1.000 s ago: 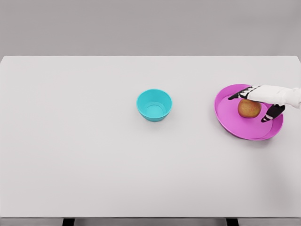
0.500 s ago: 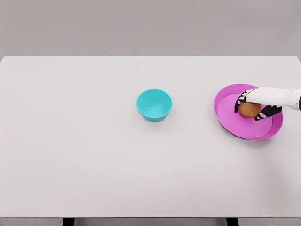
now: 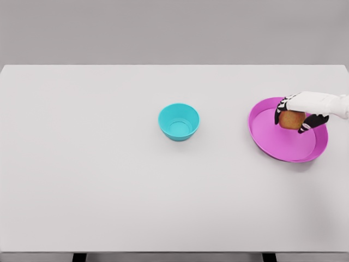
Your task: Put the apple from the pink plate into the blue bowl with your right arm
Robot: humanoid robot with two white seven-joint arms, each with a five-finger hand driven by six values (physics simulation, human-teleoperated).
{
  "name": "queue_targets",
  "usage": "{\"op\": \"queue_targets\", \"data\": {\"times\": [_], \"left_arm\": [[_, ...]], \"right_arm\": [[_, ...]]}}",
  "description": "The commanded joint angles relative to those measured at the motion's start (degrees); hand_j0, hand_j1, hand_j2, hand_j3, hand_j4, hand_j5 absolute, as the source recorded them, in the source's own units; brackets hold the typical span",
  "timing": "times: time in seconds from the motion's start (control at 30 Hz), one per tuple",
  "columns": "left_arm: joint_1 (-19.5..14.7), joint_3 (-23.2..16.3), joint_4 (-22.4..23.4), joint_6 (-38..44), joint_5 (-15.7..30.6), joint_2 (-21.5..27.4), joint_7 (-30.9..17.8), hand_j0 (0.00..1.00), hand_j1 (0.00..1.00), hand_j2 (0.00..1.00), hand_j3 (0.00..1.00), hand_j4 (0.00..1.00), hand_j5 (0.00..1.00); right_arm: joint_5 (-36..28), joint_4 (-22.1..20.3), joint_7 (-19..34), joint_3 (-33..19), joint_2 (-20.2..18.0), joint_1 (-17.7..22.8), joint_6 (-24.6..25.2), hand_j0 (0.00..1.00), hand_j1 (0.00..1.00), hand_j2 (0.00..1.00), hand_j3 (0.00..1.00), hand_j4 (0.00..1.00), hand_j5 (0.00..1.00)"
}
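My right hand [image 3: 299, 112] comes in from the right edge of the head view, white at the wrist and back, dark at the fingers [image 3: 282, 116]. Those fingers are curled around the apple [image 3: 292, 120] — one dark finger shows on its left side, another wraps under its right side — so I am holding it, with the white back of the hand lying over its top. The apple is a brownish-orange lump, mostly visible below my knuckles.

It sits over the upper right part of the pink plate [image 3: 272, 139], inside the plate's outline as seen from above (whether it touches the plate's floor or hangs just clear of it I cannot tell from this one view). The plate itself lies near the right end of the white table [image 3: 98, 174], its rim a brighter magenta than its flat middle.

The blue bowl [image 3: 179, 121] stands upright near the middle of the table, well apart from the plate and to its left, open side up and showing only its own pale turquoise inside.

My left arm does not appear in the view.
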Motion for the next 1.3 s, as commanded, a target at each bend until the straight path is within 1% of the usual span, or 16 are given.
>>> {"op": "queue_targets", "data": {"times": [0.0,0.07,0.13,0.27,0.43,0.6,0.7,0.87,1.03,1.27], "left_arm": [[0.0,0.0,0.0,0.0,0.0,0.0,0.0,1.0,1.0,1.0,1.0,1.0,1.0],[0.0,0.0,0.0,0.0,0.0,0.0,0.0,1.0,1.0,1.0,1.0,1.0,1.0],[0.0,0.0,0.0,0.0,0.0,0.0,0.0,1.0,1.0,1.0,1.0,1.0,1.0],[0.0,0.0,0.0,0.0,0.0,0.0,0.0,1.0,1.0,1.0,1.0,1.0,1.0],[0.0,0.0,0.0,0.0,0.0,0.0,0.0,1.0,1.0,1.0,1.0,1.0,1.0],[0.0,0.0,0.0,0.0,0.0,0.0,0.0,1.0,1.0,1.0,1.0,1.0,1.0],[0.0,0.0,0.0,0.0,0.0,0.0,0.0,1.0,1.0,1.0,1.0,1.0,1.0],[0.0,0.0,0.0,0.0,0.0,0.0,0.0,1.0,1.0,1.0,1.0,1.0,1.0],[0.0,0.0,0.0,-0.1,0.0,0.0,0.0,1.0,1.0,1.0,1.0,1.0,1.0],[0.0,0.0,0.0,0.0,0.0,0.0,0.0,1.0,1.0,1.0,1.0,1.0,1.0]], "right_arm": [[-0.3,-0.2,0.0,-0.2,-0.1,0.0,0.1,0.51,0.51,0.51,0.51,0.51,0.51],[-0.3,-2.0,0.0,-0.2,-0.1,-0.4,0.1,0.51,0.51,0.51,0.51,0.51,0.51],[-0.4,-4.7,0.0,-0.3,-0.2,-0.6,0.1,0.51,0.51,0.51,0.51,0.51,0.51],[-0.4,-7.0,0.0,-0.3,-0.1,-1.3,0.1,0.51,0.51,0.51,0.51,0.51,0.51],[-0.4,-13.0,0.0,-0.3,0.1,-1.3,0.1,0.51,0.51,0.51,0.51,0.51,0.51],[-0.4,-16.7,0.0,-0.2,0.4,-1.4,0.1,0.51,0.51,0.51,0.51,0.51,0.51],[-0.4,-16.8,0.0,0.0,1.7,-1.4,0.1,0.51,0.51,0.51,0.51,0.51,0.51],[-0.5,-16.8,0.0,0.3,3.6,-2.5,0.1,0.51,0.51,0.51,0.51,0.51,0.51],[-0.5,-16.7,0.0,0.5,7.1,-3.0,0.1,0.51,0.51,0.51,0.51,0.51,0.51],[-0.3,-16.7,0.0,0.6,10.6,-3.8,0.1,0.51,0.51,0.51,0.51,0.51,0.51]]}}
